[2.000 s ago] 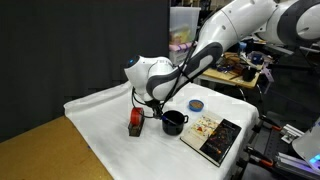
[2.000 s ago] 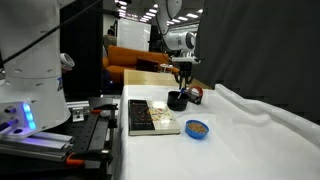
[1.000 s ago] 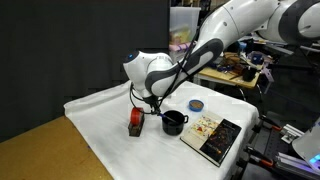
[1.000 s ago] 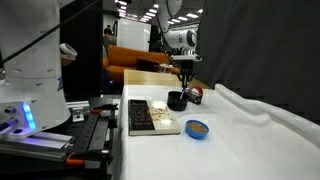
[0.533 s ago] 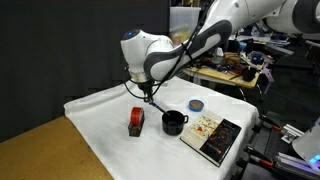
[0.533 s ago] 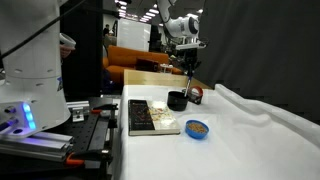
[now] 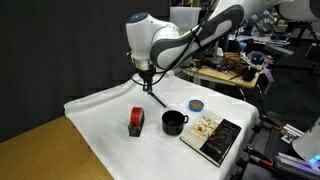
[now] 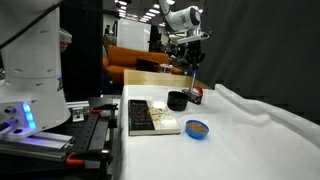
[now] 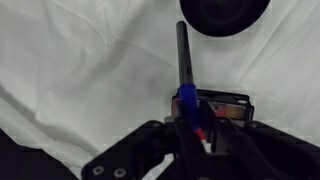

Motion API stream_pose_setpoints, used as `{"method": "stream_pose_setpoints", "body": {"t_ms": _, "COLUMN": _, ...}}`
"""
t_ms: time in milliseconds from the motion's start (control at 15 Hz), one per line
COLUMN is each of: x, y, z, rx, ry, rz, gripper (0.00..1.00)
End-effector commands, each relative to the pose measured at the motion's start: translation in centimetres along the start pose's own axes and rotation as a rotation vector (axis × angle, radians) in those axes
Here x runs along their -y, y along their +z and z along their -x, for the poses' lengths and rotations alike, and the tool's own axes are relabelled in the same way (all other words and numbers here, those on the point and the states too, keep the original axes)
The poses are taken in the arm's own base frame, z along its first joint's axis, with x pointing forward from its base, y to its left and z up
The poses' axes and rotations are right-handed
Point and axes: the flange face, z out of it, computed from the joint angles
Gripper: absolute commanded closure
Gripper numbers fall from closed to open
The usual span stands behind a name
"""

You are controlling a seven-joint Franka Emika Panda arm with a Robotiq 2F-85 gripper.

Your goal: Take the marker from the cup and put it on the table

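Observation:
My gripper [image 7: 144, 74] is shut on the marker [image 7: 156, 93], a slim dark stick that hangs tilted in the air, well above the white-draped table [image 7: 100, 110]. The marker's lower tip is clear of the cup [image 7: 174, 122], a small dark mug standing below and to one side. In an exterior view the gripper [image 8: 190, 47] holds the marker [image 8: 192, 74] at a slant over the cup [image 8: 178, 100]. The wrist view has the marker [image 9: 183, 60] running from the gripper [image 9: 190, 118] toward the cup [image 9: 225, 12] at the top edge; a blue section sits at the jaws.
A red-and-black block [image 7: 136, 121] stands beside the cup. A small blue disc [image 7: 196, 104] and a flat dark book-like slab [image 7: 215, 135] lie near the table's edge. A bare wooden corner [image 7: 55, 150] shows. Lab equipment [image 8: 30, 110] stands close by.
The arm has risen, drawing the marker up out of the cup. The cup, block and disc have stayed where they were.

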Motion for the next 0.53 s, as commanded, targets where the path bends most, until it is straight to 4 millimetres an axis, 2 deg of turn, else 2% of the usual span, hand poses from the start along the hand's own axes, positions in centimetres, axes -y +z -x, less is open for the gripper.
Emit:
{"method": "stream_pose_setpoints", "body": {"t_ms": 0, "x": -1.0, "y": -1.3, "z": 1.7, "rx": -0.038, "ry": 0.029, "rz": 0.035, "gripper": 0.96}}
{"method": "stream_pose_setpoints", "body": {"t_ms": 267, "x": -2.1, "y": -1.9, "z": 3.1, "rx": -0.047, "ry": 0.056, "rz": 0.051, "gripper": 0.96}}
{"method": "stream_pose_setpoints", "body": {"t_ms": 467, "x": -2.8, "y": -1.4, "z": 4.4, "rx": -0.043, "ry": 0.089, "rz": 0.044, "gripper": 0.96}}
